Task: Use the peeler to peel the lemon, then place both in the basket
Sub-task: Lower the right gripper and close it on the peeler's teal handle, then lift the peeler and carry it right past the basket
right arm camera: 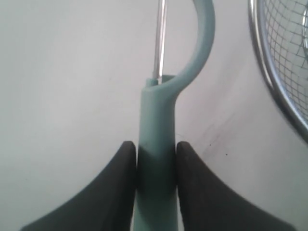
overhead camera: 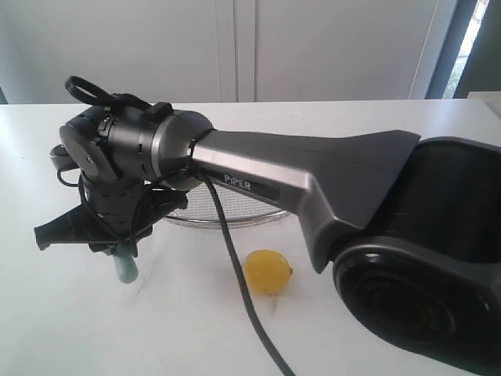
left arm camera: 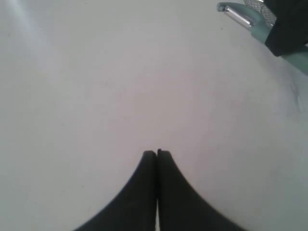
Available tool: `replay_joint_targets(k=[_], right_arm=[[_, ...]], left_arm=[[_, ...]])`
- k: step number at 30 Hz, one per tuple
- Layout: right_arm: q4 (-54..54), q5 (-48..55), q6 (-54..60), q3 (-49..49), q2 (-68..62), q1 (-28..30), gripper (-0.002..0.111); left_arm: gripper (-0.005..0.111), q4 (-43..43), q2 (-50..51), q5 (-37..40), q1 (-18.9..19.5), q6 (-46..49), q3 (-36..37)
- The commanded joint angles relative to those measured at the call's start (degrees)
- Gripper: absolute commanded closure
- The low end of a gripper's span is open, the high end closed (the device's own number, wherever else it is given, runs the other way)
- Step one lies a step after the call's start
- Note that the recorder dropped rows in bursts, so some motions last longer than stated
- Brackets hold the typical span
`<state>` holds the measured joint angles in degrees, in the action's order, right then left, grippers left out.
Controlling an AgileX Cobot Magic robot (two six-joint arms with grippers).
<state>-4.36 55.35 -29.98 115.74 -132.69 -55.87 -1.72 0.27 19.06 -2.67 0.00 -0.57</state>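
The yellow lemon (overhead camera: 267, 271) lies on the white table in front of the basket (overhead camera: 235, 215), with no gripper near it. My right gripper (right arm camera: 156, 147) is shut on the teal handle of the peeler (right arm camera: 157, 115), whose loop head and metal blade point away from the jaws. In the exterior view this gripper (overhead camera: 117, 249) hangs low over the table, left of the lemon, and the handle's end (overhead camera: 125, 269) pokes out below it. My left gripper (left arm camera: 157, 153) is shut and empty over bare table. It sees the peeler (left arm camera: 245, 19) a short way off.
The right arm (overhead camera: 313, 168) reaches across the middle of the exterior view and hides most of the wire basket (right arm camera: 284, 62). Its black cable (overhead camera: 243, 298) hangs down just left of the lemon. White cabinet doors stand behind the table.
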Motion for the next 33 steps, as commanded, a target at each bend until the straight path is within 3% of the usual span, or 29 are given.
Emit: replay_joint_targets(k=[1,25,33], right_arm=[[0.09,0.90,-0.30,0.16,2.00,-0.03,0.108],[-0.02,3.67,0.27,0.16,6.98,0.22,0.108],[4.36,5.16,3.67,0.16,9.51,4.61,0.108]], left_arm=[[0.107,0.06,-0.27,0.16,0.14,0.00,0.57],[0.107,0.06,-0.27,0.16,0.14,0.00,0.57],[0.107,0.06,-0.27,0.16,0.14,0.00,0.57]])
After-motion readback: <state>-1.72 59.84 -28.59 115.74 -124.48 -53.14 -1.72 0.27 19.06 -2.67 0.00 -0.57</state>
